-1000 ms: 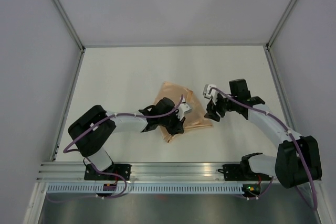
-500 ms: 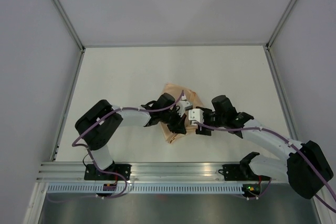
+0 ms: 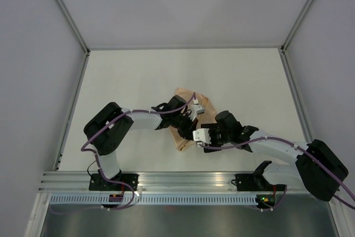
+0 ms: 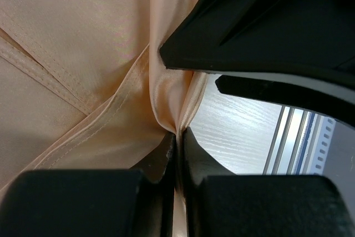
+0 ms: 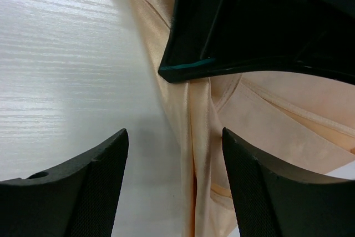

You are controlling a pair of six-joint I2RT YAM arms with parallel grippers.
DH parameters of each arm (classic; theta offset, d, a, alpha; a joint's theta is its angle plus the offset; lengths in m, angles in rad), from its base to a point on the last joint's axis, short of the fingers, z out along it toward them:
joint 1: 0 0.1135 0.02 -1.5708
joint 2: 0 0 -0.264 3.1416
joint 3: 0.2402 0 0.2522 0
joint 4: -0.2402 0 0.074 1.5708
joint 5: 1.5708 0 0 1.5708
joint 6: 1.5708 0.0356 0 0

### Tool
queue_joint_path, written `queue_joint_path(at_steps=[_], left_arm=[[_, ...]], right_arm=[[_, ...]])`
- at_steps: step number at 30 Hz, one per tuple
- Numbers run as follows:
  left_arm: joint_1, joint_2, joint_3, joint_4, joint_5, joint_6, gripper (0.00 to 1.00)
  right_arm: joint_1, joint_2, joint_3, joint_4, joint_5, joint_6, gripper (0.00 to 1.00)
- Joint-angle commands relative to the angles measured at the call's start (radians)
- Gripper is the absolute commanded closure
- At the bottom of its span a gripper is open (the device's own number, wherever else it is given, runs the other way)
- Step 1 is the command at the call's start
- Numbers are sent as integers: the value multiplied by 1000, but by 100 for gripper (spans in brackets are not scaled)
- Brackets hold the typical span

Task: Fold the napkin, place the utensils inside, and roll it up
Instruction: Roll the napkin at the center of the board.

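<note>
The peach-orange napkin [image 3: 181,140] lies bunched in the middle of the table, largely covered by both grippers. My left gripper [image 3: 188,122] is shut on a raised fold of the napkin [image 4: 172,98], its fingertips [image 4: 166,151] pinching the cloth. My right gripper [image 3: 194,132] is close against it from the right and stands open. Its fingers [image 5: 105,181] straddle a ridge of the napkin [image 5: 199,131] without touching it. The left gripper's dark body [image 5: 249,26] fills the top of the right wrist view. There are no utensils on the table.
The white table [image 3: 138,81] is bounded by grey walls at the left, back and right. An aluminium rail [image 3: 166,181] carrying the arm bases runs along the near edge. It shows again [image 4: 294,137] just beyond the pinched fold.
My right arm has swung left and nearer, bringing its open gripper up beside the left one. The napkin has been gathered into a narrower bunch. The left gripper kept its hold.
</note>
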Motion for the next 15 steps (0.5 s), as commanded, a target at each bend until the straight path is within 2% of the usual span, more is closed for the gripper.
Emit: queue_joint_path(at_steps=[1, 7, 15], left_arm=[[6, 40, 17, -70, -2, 13, 98], [11, 51, 26, -75, 12, 13, 98], [22, 56, 35, -84, 23, 15, 98]], right_arm=[[25, 27, -17, 94, 43, -31, 27], [43, 83, -8, 121, 72, -30, 37], [45, 145, 52, 78, 61, 4, 68]])
